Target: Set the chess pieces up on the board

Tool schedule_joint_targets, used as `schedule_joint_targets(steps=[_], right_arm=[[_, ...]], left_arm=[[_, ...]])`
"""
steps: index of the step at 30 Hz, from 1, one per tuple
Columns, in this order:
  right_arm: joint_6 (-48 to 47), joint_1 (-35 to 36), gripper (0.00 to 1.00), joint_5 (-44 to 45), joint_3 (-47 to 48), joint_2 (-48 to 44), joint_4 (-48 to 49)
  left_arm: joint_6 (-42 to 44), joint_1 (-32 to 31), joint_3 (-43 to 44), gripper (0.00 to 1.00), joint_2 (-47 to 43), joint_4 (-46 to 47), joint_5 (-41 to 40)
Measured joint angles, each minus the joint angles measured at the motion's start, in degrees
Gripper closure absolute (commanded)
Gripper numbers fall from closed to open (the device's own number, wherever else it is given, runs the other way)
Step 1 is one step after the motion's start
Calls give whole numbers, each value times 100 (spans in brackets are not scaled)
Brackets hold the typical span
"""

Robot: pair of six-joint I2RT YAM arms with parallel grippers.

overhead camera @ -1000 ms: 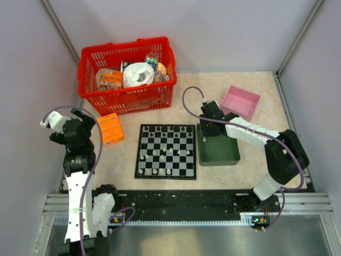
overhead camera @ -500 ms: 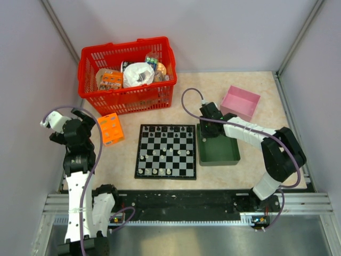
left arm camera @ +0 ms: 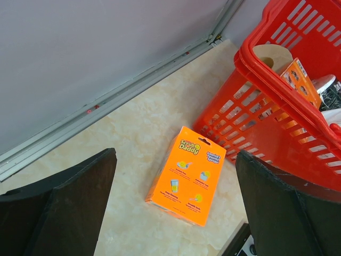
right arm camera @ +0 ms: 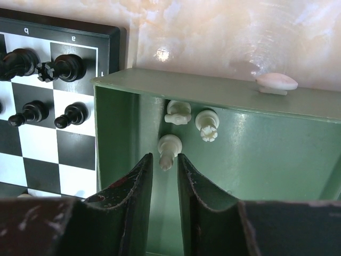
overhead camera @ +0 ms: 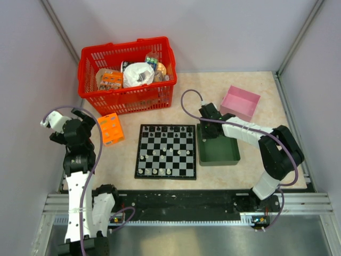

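Pale marbled surface point(overhead camera: 186, 88), walled in grey, fills the overhead view. At its centre lies the board point(overhead camera: 165, 176), carrying a scatter of chess pieces point(overhead camera: 169, 151) too small from here to sort by kind. Just right of it sits the green tray point(overhead camera: 221, 152), and the right tool point(overhead camera: 205, 129) dips into the tray's upper-left corner. The red basket point(overhead camera: 128, 98) and orange box point(overhead camera: 110, 128) stand apart at upper left.

From the left wrist we see the left tool point(left arm camera: 175, 154) released, fingers wide with nothing between them, hanging over the orange box. Only a corner of the board is in frame.

From the right wrist, the fingers stand narrowly apart on either side of a white bishop point(right arm camera: 169, 149) in the tray's corner at frame centre. Slivers of gap seem to show on both sides, so we judge it not yet clamped, though the angle is poor. Two more white pieces point(right arm camera: 178, 113) lie behind it, and black pieces point(right arm camera: 63, 66) stand on the board at upper left.

We judge the step to be picking up this bishop. Next it needs a firm pinch, a lift clear of the tray wall, and a carry to a free square. The bishop's foot is in view just beyond the fingertips, and most of the board is cut off.
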Motion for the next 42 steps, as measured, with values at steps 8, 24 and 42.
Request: schedule_joint_targets(steps=[8, 24, 42], right_arm=[[0, 0, 81, 11, 0, 42, 0], [-76, 0, 92, 114, 0, 2, -52], [-234, 975, 93, 452, 490, -1058, -728]], left_arm=[[0, 0, 0, 1, 0, -2, 37], [-2, 0, 0, 1, 15, 15, 79], [-24, 0, -2, 1, 48, 44, 129]])
